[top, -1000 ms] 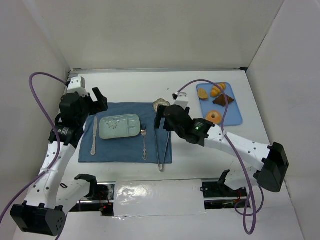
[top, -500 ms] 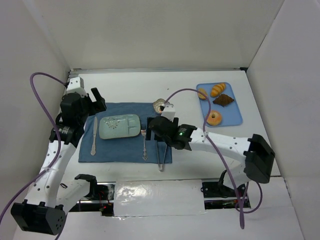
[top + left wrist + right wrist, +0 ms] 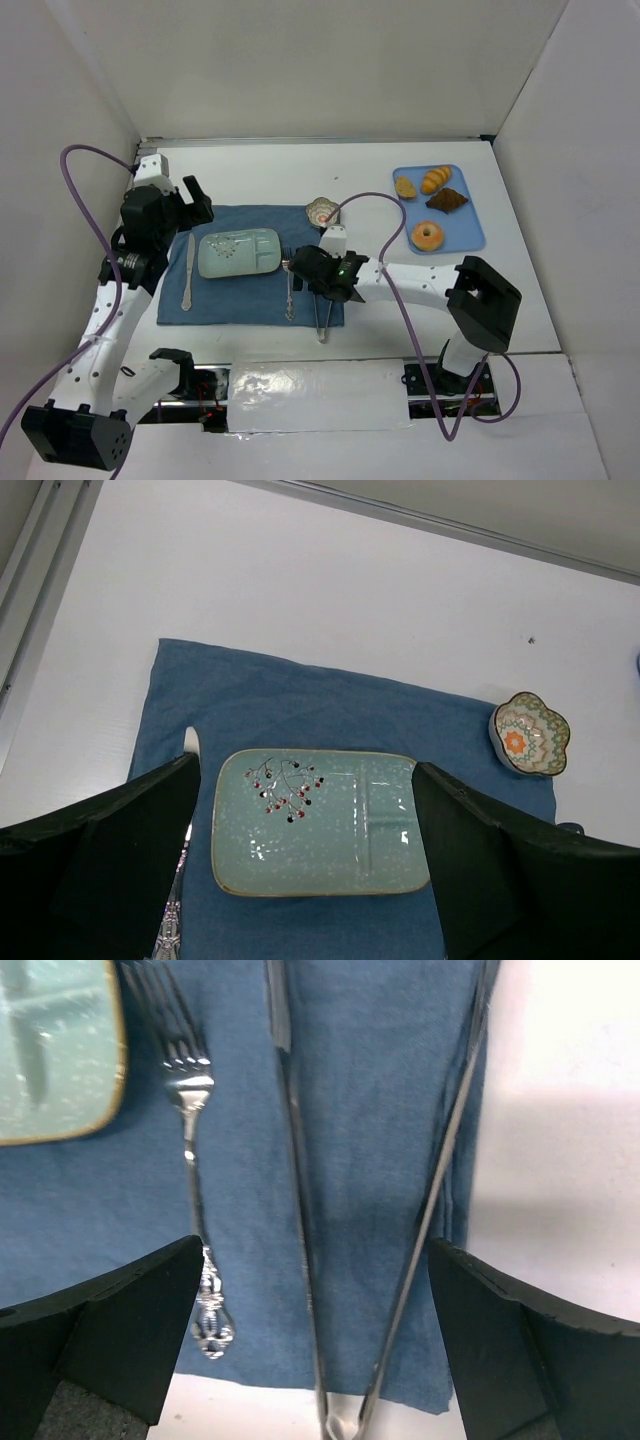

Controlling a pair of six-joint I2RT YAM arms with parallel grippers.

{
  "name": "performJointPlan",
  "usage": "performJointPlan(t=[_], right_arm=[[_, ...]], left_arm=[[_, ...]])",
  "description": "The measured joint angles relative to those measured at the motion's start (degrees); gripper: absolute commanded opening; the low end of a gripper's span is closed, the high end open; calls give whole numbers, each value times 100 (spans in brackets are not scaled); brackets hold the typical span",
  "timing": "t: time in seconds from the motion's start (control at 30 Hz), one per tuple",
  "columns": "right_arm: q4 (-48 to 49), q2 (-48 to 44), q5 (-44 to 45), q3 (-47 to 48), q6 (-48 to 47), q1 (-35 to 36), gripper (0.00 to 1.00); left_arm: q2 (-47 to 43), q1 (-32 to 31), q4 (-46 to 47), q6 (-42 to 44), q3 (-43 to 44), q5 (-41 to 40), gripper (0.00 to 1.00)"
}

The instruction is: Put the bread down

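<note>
The bread (image 3: 405, 186), a small golden-orange bun, lies at the back left of the blue tray (image 3: 470, 238) at the table's right. It is out of both wrist views. My right gripper (image 3: 308, 268) is open and empty, far left of the tray. It hangs over the metal tongs (image 3: 300, 1210) on the blue cloth, with its jaws (image 3: 315, 1260) straddling the tongs' two arms. My left gripper (image 3: 190, 200) is open and empty, held above the pale green plate (image 3: 238, 253). In the left wrist view its jaws (image 3: 305, 810) frame the plate (image 3: 330, 870).
The tray also holds a croissant (image 3: 435, 179), a dark brown pastry (image 3: 446, 200) and a ring donut (image 3: 428, 235). On the blue cloth (image 3: 250, 295) lie a knife (image 3: 189, 270), a fork (image 3: 288, 285) and the tongs (image 3: 325, 300). A small patterned bowl (image 3: 322, 211) stands on the cloth's back right corner.
My right arm has swung left and toward the near edge, from beside the patterned bowl to over the tongs. The left arm and the bread have not moved.
</note>
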Motion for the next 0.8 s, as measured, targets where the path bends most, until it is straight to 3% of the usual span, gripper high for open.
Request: performJointPlan(t=[0.43, 0.8], right_arm=[[76, 369, -59, -160, 81, -50, 95], [297, 529, -63, -227, 109, -157, 81]], left_arm=[[17, 0, -15, 0, 0, 103, 100], [31, 0, -15, 0, 0, 125, 100]])
